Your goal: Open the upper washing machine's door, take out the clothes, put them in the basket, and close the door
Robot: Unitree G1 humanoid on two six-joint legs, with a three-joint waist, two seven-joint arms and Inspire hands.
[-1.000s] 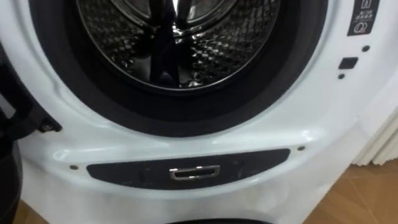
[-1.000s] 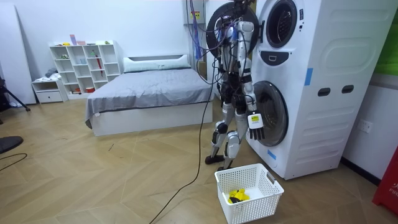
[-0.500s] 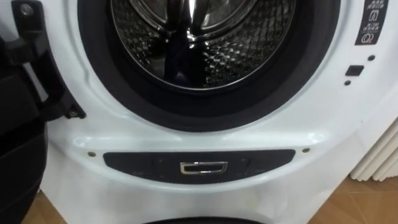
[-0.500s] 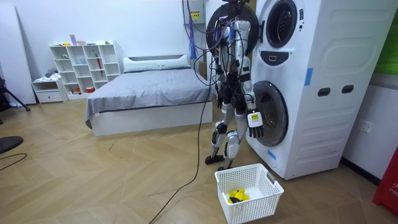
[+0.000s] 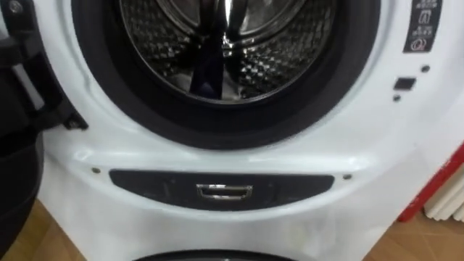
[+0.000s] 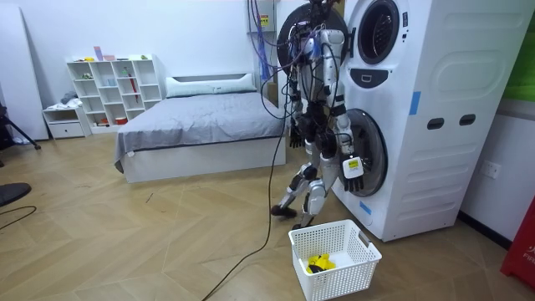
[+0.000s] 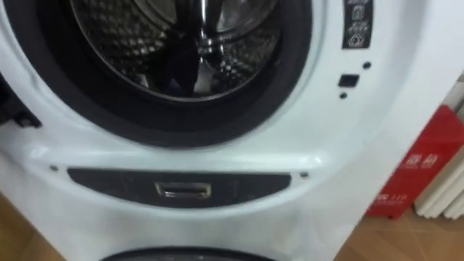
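I stand close against two stacked white machines (image 6: pixel 418 109), facing the upper one's round opening (image 5: pixel 109 94). Its steel drum (image 5: pixel 268 58) lies open before me. A dark blue streak (image 5: pixel 206 69) runs down the middle of the drum; I cannot tell whether it is cloth. The machine's black door (image 5: pixel 18 145) hangs open at my left. My right hand (image 6: pixel 352 167) hangs by my side with relaxed fingers, in front of the lower machine's door (image 6: pixel 368 142), holding nothing. A white basket (image 6: pixel 366 244) on the floor behind me holds a yellow garment (image 6: pixel 318 263).
A dark panel with a chrome handle (image 5: pixel 224 191) sits below the opening. A red object (image 7: pixel 413 174) and a white pleated curtain are to the right of the machines. A bed (image 6: pixel 201 125) and a white shelf (image 6: pixel 113 88) are across the wooden floor.
The eye view has shifted, bringing the red object in at the right. In the room view I have leaned and stepped closer to the machines, and my right hand has swung towards the lower door.
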